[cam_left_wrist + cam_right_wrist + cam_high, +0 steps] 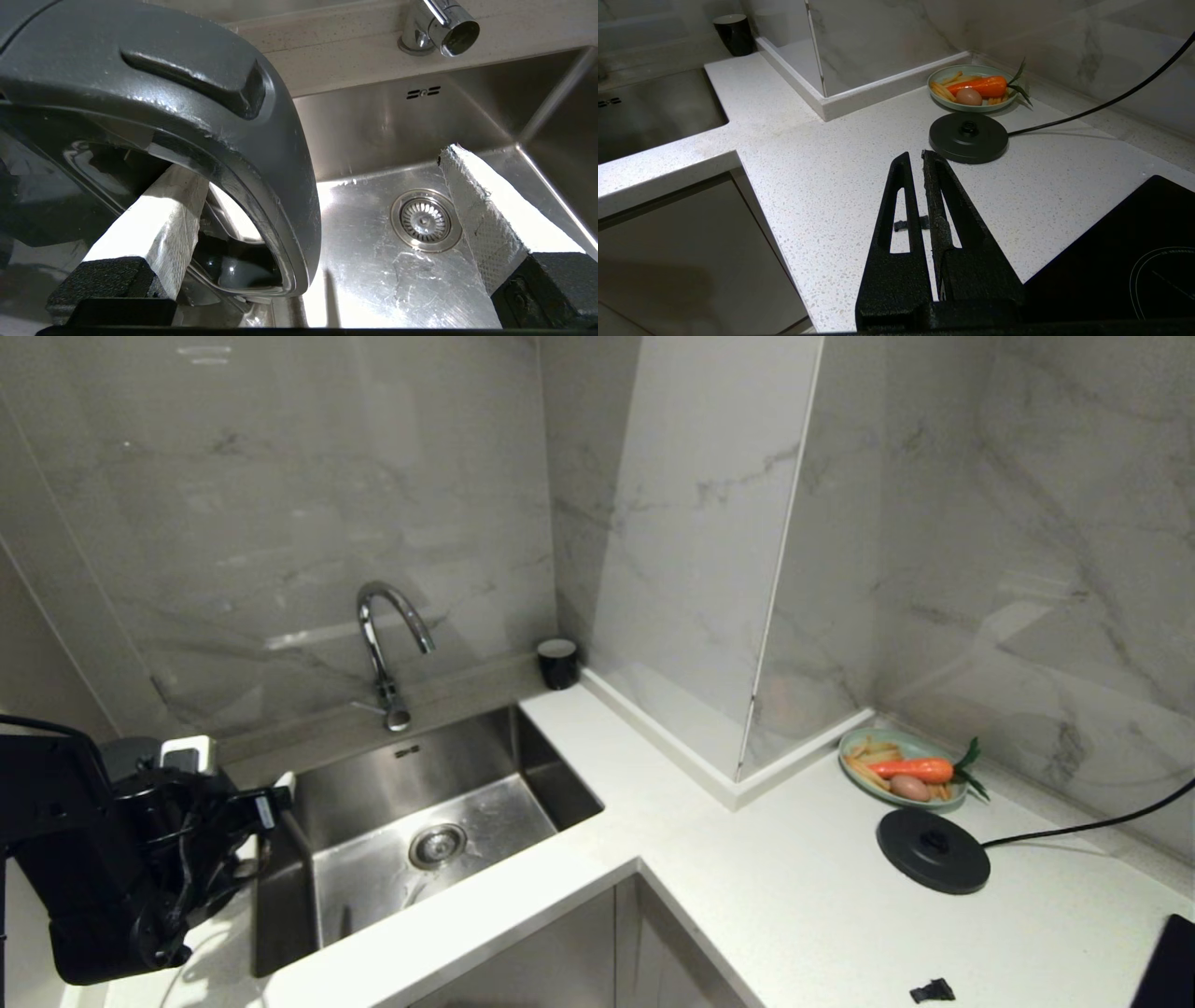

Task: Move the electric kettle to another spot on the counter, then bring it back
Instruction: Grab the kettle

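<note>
A kitchen corner lined with glossy grey-veined marble wall panels. A white, faintly speckled stone counter (747, 877) bends in an L over grey cabinet doors (560, 952). Set into it on the left is a steel sink (392, 821) with a round drain and a curved chrome tap (387, 644) behind it. A small black cup (558, 663) stands in the back corner. To the right, a pale green plate (901, 765) with a carrot and other food sits near the wall, and just in front of it lies a round black base disc (932, 849) with its cord running off right. The left gripper (322, 205) is at the sink's left edge, fingers spread wide, one finger threaded through the loop handle of the electric kettle (154, 93), which is there beside the sink. The right gripper (920, 161) hovers above the counter near a black glass cooktop (1134, 261), its fingers pressed together, holding nothing.
</note>
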